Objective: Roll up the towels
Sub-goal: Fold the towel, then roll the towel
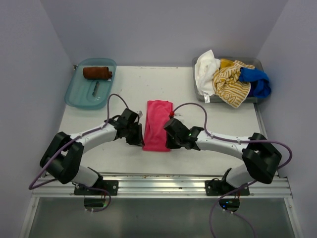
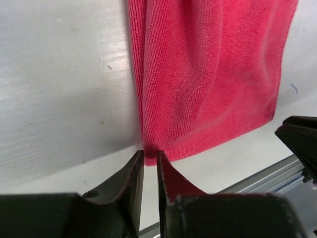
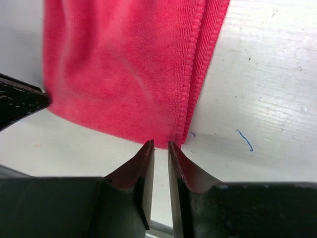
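Brown towel [image 1: 97,73] rolled in the tray [image 1: 74,96], pink towel [image 1: 157,125] flat on the table [image 1: 218,129], my left gripper [image 2: 150,154] and right gripper [image 3: 161,145] nearly closed at its near corners (pinching? can't tell), other towels [image 1: 230,82] heaped in the bin [image 1: 257,62], unrolled.

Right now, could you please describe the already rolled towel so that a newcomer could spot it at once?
On the white table, look to the far left corner, where a teal tray sits. The brown towel lies across the tray's far end. It alone is a tight roll: the pink towel lies flat mid-table, and the other towels are heaped in the bin far right.
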{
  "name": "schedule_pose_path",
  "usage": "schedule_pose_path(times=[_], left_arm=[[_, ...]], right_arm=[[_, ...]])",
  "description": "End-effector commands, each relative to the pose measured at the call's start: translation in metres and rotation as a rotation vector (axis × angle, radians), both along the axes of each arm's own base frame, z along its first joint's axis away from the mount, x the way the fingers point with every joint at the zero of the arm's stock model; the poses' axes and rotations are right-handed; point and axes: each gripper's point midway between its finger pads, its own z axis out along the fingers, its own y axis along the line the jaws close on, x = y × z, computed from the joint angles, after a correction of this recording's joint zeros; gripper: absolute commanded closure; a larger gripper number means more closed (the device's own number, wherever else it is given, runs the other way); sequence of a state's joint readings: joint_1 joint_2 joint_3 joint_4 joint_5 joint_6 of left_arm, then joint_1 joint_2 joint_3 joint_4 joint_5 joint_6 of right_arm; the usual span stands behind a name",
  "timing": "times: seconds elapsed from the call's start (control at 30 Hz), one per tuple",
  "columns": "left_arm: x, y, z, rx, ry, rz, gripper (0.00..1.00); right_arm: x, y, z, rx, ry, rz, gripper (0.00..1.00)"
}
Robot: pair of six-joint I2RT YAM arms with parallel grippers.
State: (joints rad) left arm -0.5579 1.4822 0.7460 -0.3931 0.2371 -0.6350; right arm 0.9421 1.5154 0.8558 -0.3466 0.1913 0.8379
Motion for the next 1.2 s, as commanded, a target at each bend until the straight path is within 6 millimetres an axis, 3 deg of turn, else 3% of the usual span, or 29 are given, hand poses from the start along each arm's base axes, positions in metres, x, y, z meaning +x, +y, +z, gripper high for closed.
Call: schedule_pose_path(times=[0.0, 0.1, 0.23, 0.37, 0.73, 0.83, 1.0, 1.17], left_arm=[[0.013, 0.003, 0.031, 0.007, -0.1, 0.007, 0.78], [0.005, 0.007, 0.026, 0.011, -0.084, 0.007, 0.71], [-0.008, 0.004, 0.01, -0.023, -0.051, -0.031, 0.51], [-0.025, 0.0, -0.007, -0.059, 0.013, -0.068, 0.5], [-0.02, -0.005, -0.013, -0.077, 0.01, -0.041, 0.67], [-0.018, -0.005, -0.014, -0.074, 0.012, -0.037, 0.76], [-0.012, -0.003, -0.011, -0.055, -0.004, -0.017, 1.0], [-0.001, -0.003, 0.003, -0.043, -0.04, 0.009, 1.0]], right_arm=[[0.007, -0.009, 0.022, 0.013, -0.074, -0.037, 0.75], [0.002, -0.009, 0.015, 0.005, -0.045, -0.021, 0.68], [-0.007, -0.006, 0.003, 0.02, -0.015, -0.003, 0.61], [-0.013, -0.005, -0.002, 0.03, 0.0, 0.014, 0.55], [-0.014, 0.003, -0.021, 0.025, 0.018, 0.034, 0.6], [-0.012, 0.002, -0.023, 0.017, 0.014, 0.023, 0.67], [-0.006, -0.001, -0.013, 0.021, -0.021, -0.002, 0.92], [-0.001, -0.001, 0.001, 0.018, -0.051, -0.007, 1.0]])
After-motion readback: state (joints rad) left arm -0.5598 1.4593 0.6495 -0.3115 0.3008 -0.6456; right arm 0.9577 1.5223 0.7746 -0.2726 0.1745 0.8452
